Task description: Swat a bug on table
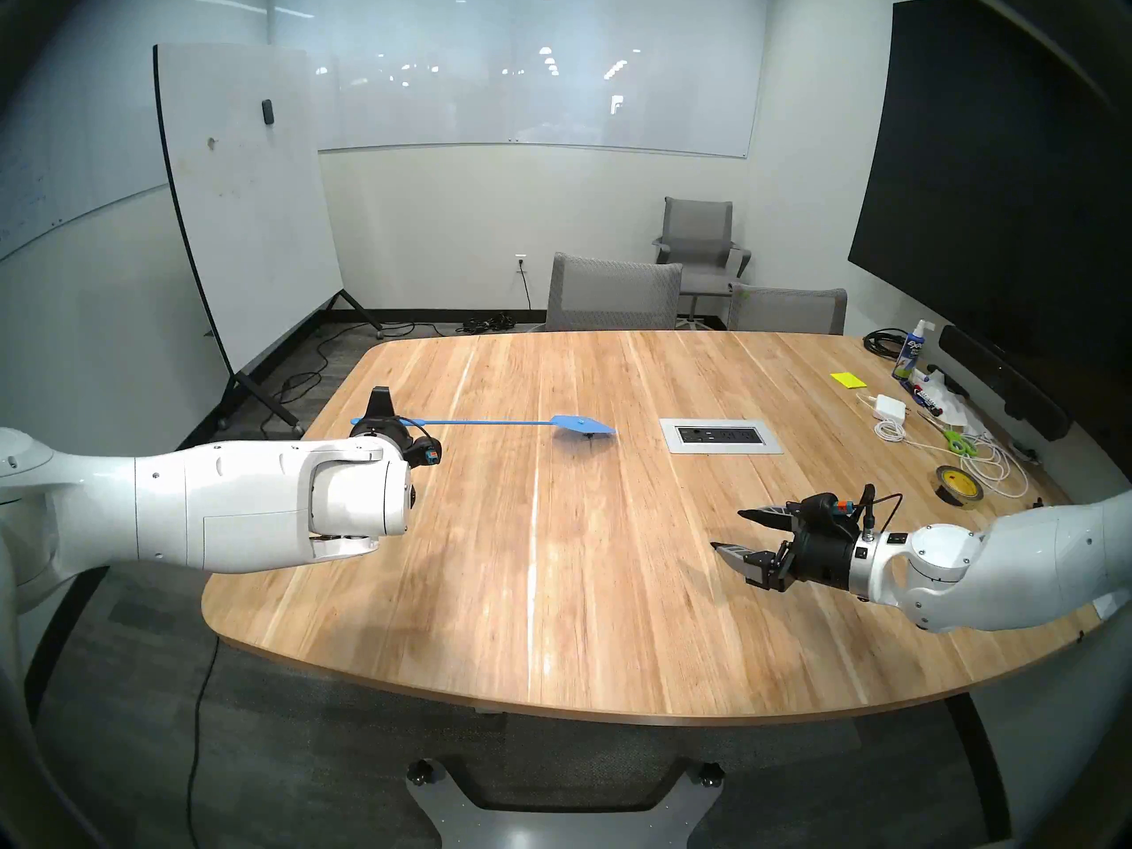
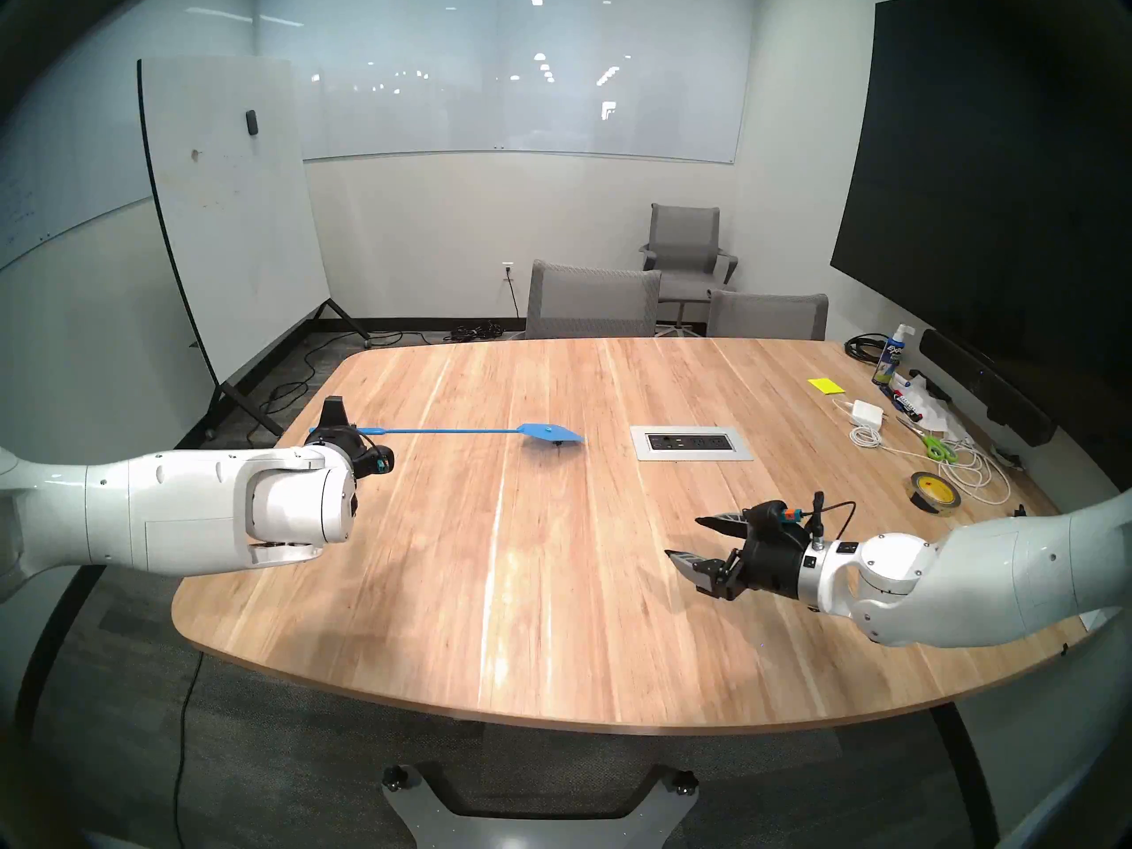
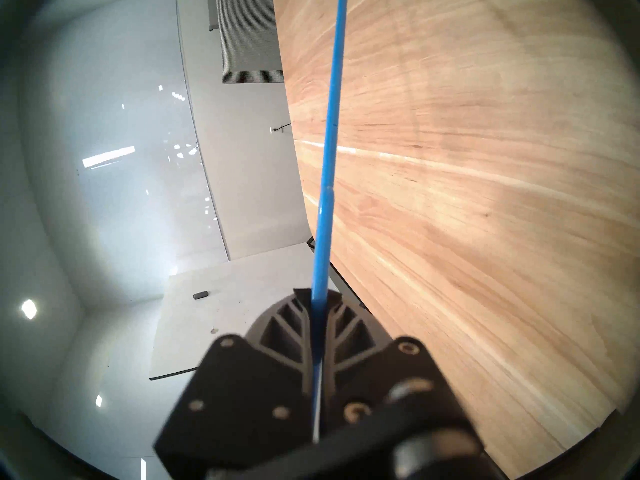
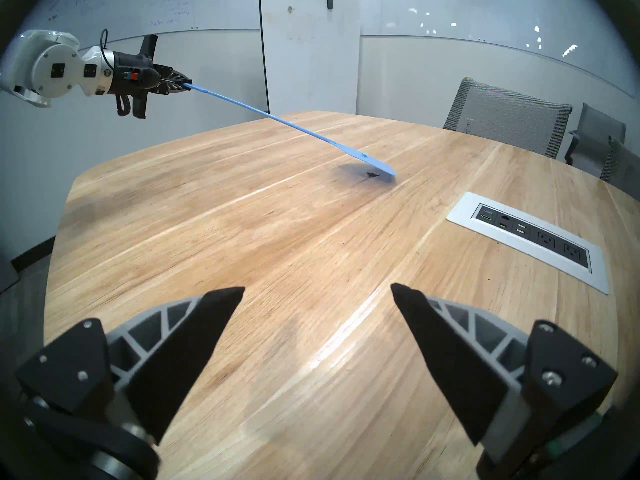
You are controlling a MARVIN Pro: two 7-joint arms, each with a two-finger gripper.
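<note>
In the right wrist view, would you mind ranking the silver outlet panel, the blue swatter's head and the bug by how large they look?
1. Silver outlet panel, largest, though it lies nearer the camera.
2. Swatter head, seen almost edge-on, so it looks thin.
3. Bug, a tiny dark speck beneath the head.

- fly swatter [image 3: 330, 129] head runs off the top edge of the left wrist view, way out past the fingers
- bug [image 4: 371, 174] sits in the head's shadow, contact impossible to tell
- left gripper [image 1: 392, 426] fingertips hidden behind its own wrist in the head views
</note>
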